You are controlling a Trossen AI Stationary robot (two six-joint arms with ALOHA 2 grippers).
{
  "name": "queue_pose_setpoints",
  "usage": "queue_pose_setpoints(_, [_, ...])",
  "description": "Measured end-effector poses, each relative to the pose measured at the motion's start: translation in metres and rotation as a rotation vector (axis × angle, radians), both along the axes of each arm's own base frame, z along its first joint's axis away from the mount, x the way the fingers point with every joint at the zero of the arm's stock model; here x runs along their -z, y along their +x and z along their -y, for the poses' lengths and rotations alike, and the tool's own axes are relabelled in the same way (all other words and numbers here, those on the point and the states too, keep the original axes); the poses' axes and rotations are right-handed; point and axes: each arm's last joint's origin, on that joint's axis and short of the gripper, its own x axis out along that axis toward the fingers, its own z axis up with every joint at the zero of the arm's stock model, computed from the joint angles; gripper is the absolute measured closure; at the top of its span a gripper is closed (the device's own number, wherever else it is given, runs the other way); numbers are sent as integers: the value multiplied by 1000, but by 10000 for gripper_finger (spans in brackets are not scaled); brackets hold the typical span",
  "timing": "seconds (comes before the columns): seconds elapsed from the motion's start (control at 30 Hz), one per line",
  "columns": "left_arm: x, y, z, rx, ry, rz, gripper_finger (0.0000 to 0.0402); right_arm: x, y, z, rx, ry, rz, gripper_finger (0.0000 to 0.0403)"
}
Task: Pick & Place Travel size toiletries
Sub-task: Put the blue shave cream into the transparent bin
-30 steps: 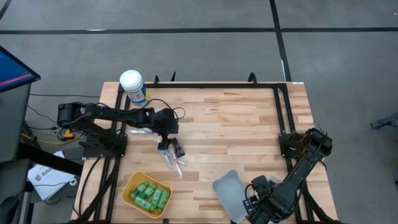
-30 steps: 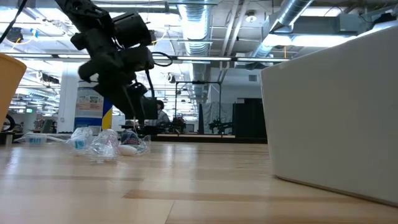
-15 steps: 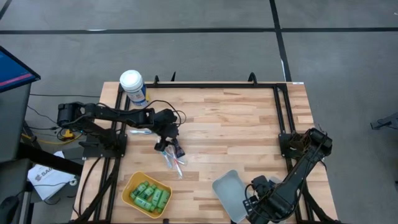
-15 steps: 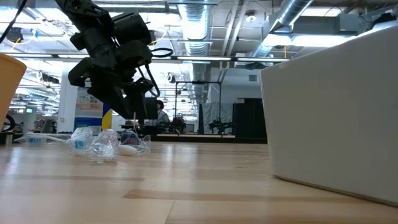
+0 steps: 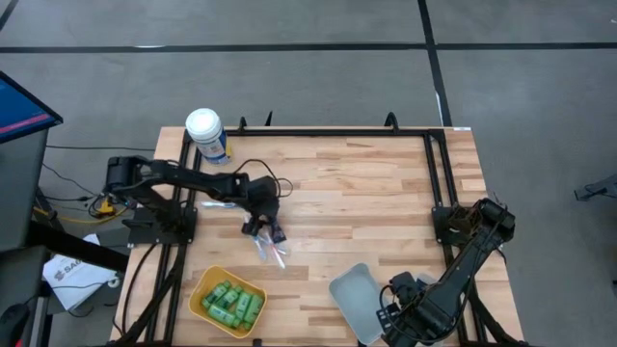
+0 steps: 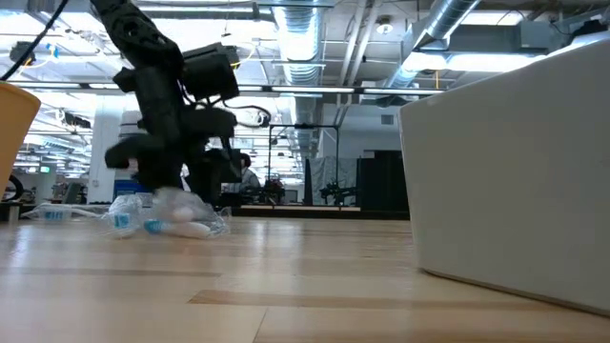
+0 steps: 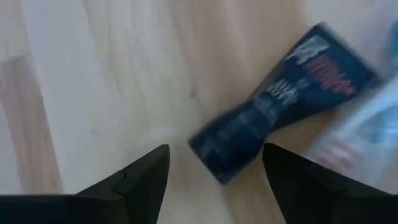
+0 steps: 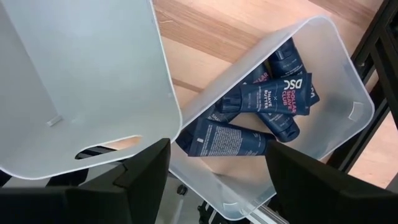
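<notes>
My left gripper [image 5: 258, 220] is open and low over the table, at the loose pile of toiletries [image 5: 271, 243]. In the left wrist view its fingers [image 7: 144, 176] stand on either side of the narrow end of a dark navy tube [image 7: 278, 102] that lies flat on the wood; they do not touch it. A wrapped toothbrush [image 7: 367, 121] lies beside the tube. The low view shows the clear-wrapped toothbrushes [image 6: 164, 217] on the table under the left arm. My right gripper [image 8: 217, 155] is open at the table's near right corner, above a clear bin [image 8: 348, 99] holding navy tubes [image 8: 280, 93].
A yellow bin [image 5: 199, 289] with green bottles [image 5: 231, 303] sits near the table's near left edge. The white-lidded canister [image 5: 205, 130] stands at the far left corner. An empty grey-blue bin stands beside the clear bin. Bare wood covers the middle and far right.
My left gripper has come down from above the pile almost to the table top and has shifted a little toward the near edge, ending over the navy tube. The wrapped toothbrushes in the pile have shifted slightly. The right arm has kept still.
</notes>
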Motion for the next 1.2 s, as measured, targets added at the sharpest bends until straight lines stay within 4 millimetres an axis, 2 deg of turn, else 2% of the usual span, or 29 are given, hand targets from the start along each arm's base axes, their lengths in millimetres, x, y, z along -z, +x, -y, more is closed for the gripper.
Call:
queue_pose_setpoints(0.13, [5, 1, -1, -9, 17, -26, 149, 0, 1, -1, 0, 8, 7, 148])
queue_pose_setpoints(0.83, [0, 4, 1, 23, -16, 37, 149, 0, 2, -1, -10, 6, 27, 148])
queue_pose_setpoints(1.2, [-3, 9, 6, 50, -5, 91, 188, 0, 2, -1, -10, 6, 28, 148])
